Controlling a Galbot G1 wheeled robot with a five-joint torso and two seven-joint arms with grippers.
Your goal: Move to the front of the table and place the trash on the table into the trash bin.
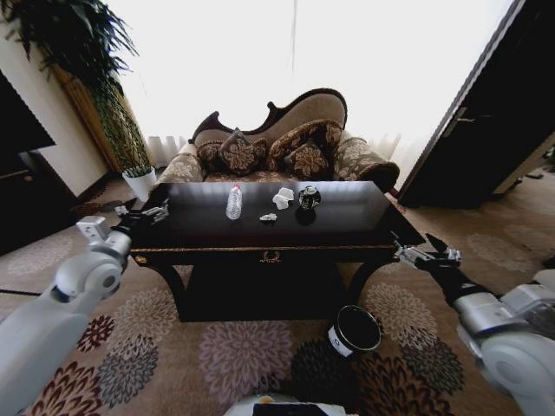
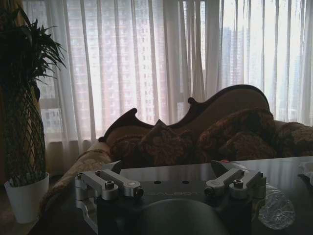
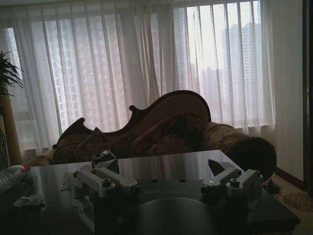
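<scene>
We stand squarely in front of the table (image 1: pixel 208 247), with the trash bin (image 1: pixel 355 330) on the carpet just ahead of us, below the table's front edge and a little to our right. Our left gripper (image 1: pixel 149 211) hovers at the table's left front corner with its fingers spread apart and nothing between them; our right gripper (image 1: pixel 422 253) hangs off the right front corner, its fingers likewise spread and empty. The trash sits near the middle of the tabletop: a dark can (image 1: pixel 309 198) toward the right, a white paper wad (image 1: pixel 283 198) just beside it, and a small grey scrap (image 1: pixel 268 218) nearer to us. A clear plastic bottle (image 1: pixel 234 202) lies to their left, on its side, its long axis running front to back and its cap toward the sofa. The can looks roundish, with its pale top face turned up and toward us, so we judge it has no strong long axis; the wad and scrap are crumpled lumps with no clear direction. To do the step in hand well, we would reach for one piece at a time, come down from above with the fingers wide, and avoid knocking the bottle. The can seems best suited to our right arm, being nearest that side and nearest the bin.
</scene>
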